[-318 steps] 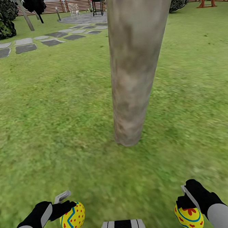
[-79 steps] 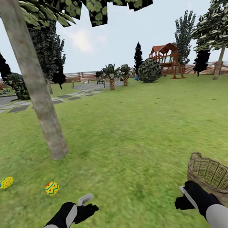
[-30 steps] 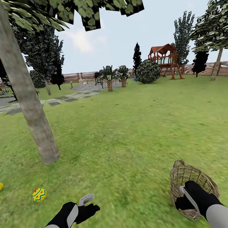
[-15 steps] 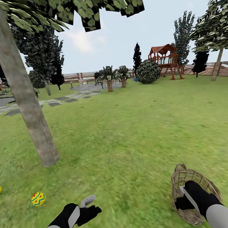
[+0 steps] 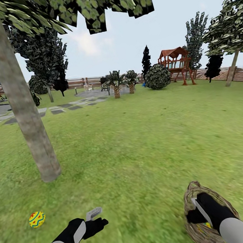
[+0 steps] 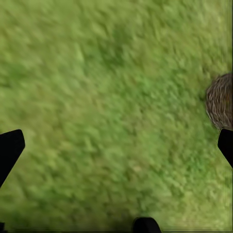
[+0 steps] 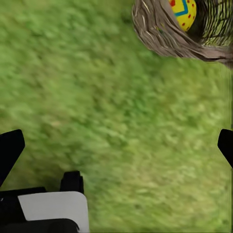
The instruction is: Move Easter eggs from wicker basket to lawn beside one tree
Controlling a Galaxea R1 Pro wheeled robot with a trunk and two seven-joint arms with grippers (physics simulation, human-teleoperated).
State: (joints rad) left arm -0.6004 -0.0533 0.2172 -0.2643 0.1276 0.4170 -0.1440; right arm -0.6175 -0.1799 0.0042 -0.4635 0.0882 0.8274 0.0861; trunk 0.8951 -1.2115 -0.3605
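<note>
A yellow Easter egg [image 5: 36,219] with blue zigzags lies on the lawn [image 5: 137,142] near the foot of the thick grey-brown tree [image 5: 31,136] at the left. The tan wicker basket [image 5: 192,193] stands at the lower right, under my right gripper [image 5: 194,212]. In the right wrist view another Easter egg [image 7: 183,10] lies inside the wicker basket [image 7: 160,34]; my right gripper [image 7: 116,150] is open, empty and beside the rim. My left gripper [image 5: 98,217] hangs open over bare grass, with the wicker basket [image 6: 221,99] off to one side of my left gripper [image 6: 116,148].
A grey stepping-stone path [image 5: 58,108] runs at the left toward a paved patch. Low palm-like plants [image 5: 115,80], a round bush [image 5: 158,76], a red wooden play set [image 5: 175,64] and a brown slat fence [image 5: 238,74] stand far back.
The whole view has crept forward: the basket and the tree sit lower and nearer in the picture, and the second egg has slid off the left edge. Both arms hold their pose.
</note>
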